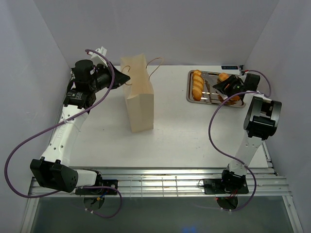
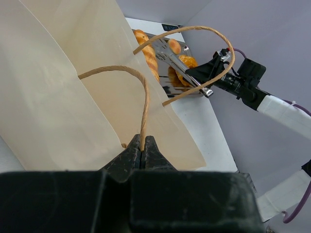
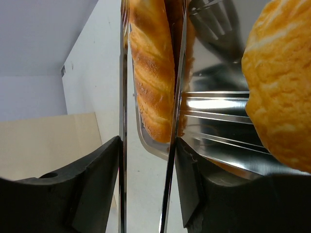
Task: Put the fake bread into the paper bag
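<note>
My left gripper (image 2: 141, 151) was pinched fully closed on the near cord handle (image 2: 145, 97) of the paper bag (image 1: 139, 104). The bag stood upright on the tabletop (image 1: 184, 136) with its mouth open. My right gripper (image 3: 146, 165), jaws about halfway apart, clasped the metal tongs (image 3: 122, 97) from outside, over the steel tray (image 1: 189, 92). The fake bread (image 1: 197, 83) lay in that tray, well apart from the bag. The tong arms were both to one side of one long loaf (image 3: 151, 82), though I could not tell whether they touched it.
</note>
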Controlling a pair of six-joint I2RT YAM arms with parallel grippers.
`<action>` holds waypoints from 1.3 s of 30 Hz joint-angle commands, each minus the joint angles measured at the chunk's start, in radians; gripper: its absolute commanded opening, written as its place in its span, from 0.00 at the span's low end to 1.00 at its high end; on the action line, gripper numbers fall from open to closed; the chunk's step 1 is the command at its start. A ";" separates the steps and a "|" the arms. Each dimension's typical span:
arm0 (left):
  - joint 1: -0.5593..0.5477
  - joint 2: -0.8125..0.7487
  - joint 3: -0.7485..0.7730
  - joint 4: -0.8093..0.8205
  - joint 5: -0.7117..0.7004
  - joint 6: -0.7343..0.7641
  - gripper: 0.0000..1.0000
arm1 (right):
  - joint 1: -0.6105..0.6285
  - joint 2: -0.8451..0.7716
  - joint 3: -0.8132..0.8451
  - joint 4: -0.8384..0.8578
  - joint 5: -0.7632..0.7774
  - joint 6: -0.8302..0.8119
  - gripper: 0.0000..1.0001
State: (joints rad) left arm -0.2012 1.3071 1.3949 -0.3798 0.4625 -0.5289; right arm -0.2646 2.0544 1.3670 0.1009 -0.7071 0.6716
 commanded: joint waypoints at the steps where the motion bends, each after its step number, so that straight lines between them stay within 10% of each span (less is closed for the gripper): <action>1: -0.003 -0.003 0.023 0.016 0.018 0.001 0.00 | 0.021 0.030 0.067 0.005 -0.032 -0.027 0.54; 24: -0.003 -0.005 0.010 0.018 0.021 0.003 0.00 | 0.042 0.082 0.093 0.016 -0.103 -0.047 0.51; 39: -0.003 -0.003 0.009 0.018 0.021 0.000 0.00 | 0.042 0.092 0.087 0.046 -0.138 -0.014 0.22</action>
State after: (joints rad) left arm -0.2012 1.3071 1.3949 -0.3798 0.4648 -0.5289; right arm -0.2211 2.1494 1.4437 0.0944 -0.8051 0.6437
